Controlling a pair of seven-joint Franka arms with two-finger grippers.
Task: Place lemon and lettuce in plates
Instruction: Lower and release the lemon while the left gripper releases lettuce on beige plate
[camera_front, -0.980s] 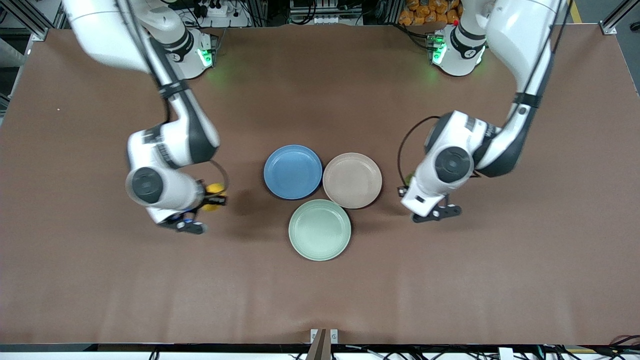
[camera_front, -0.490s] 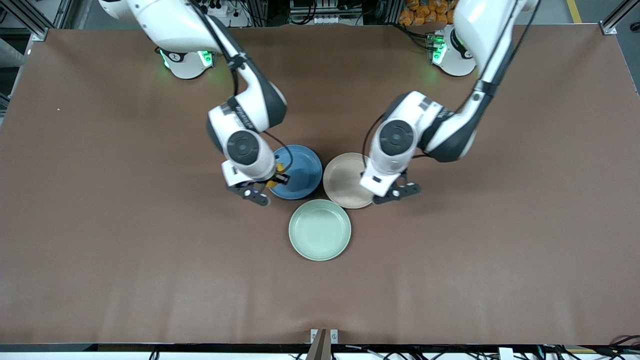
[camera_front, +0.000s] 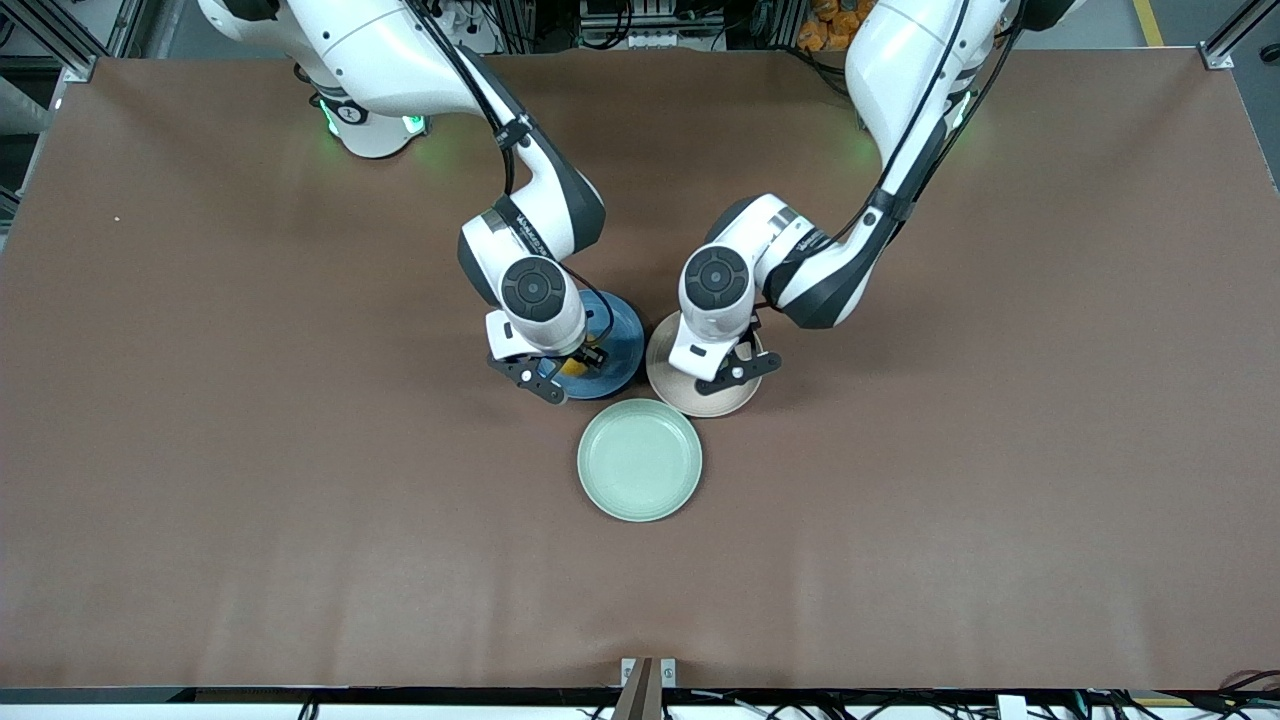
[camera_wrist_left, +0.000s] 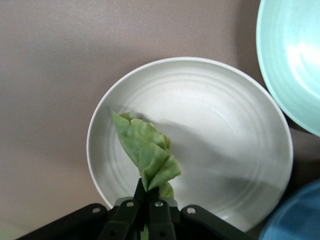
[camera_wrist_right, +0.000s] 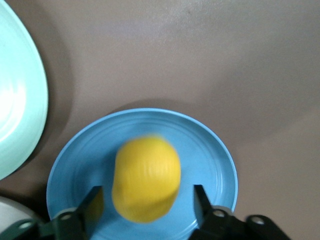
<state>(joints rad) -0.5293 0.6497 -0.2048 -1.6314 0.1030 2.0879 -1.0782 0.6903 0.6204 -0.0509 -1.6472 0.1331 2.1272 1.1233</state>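
Lying nearest the front camera, mint-green plate (camera_front: 640, 460) is bare. Right gripper (camera_wrist_right: 147, 210), fingers spread, is over blue plate (camera_wrist_right: 210, 160) with blurred yellow lemon (camera_wrist_right: 146, 179) between them. Left gripper (camera_wrist_left: 147, 210) pinches crumpled green lettuce (camera_wrist_left: 145, 150) over beige plate (camera_wrist_left: 225, 135).

two glossy white arms with dark grey joint bands and round grey caps were seen; thin black cables were strung along them, green lights glowed at the bases, black fingers ended each.
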